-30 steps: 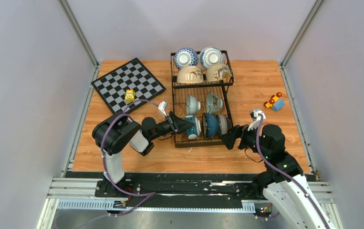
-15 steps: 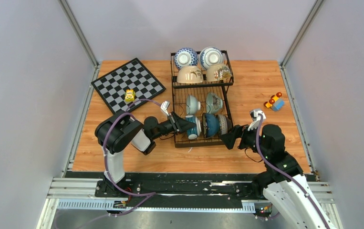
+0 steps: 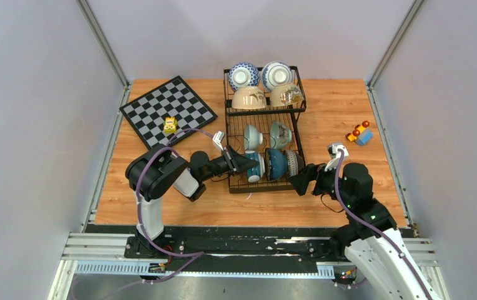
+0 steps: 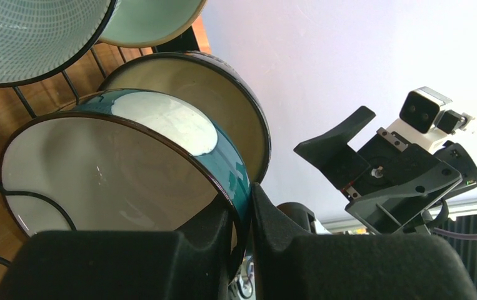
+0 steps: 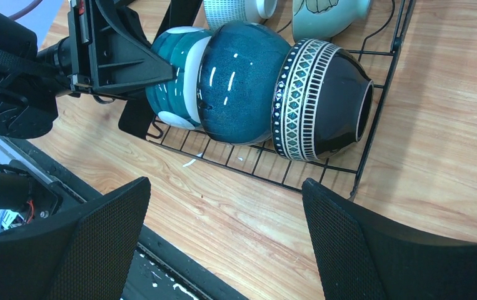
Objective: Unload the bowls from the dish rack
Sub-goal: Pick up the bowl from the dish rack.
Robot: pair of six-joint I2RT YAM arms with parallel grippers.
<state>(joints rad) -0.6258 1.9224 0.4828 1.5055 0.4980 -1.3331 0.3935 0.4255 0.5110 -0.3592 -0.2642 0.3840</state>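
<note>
Left fingers (image 4: 348, 265) have closed on teal bowl (image 4: 117, 175).

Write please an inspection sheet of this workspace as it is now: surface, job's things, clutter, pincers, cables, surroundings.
Surface: wooden table.
Job's things: black rack; four bowls on its upper tier, five on the lower tray, none on the table.
Clutter: chessboard with a yellow toy on it; toy blocks at the right.
Pincers: left pincer pinches the rim of the teal bowl; right pincer open, empty.
Cables: purple cable on each arm.
Surroundings: grey walls, metal rail at the near edge.
</note>
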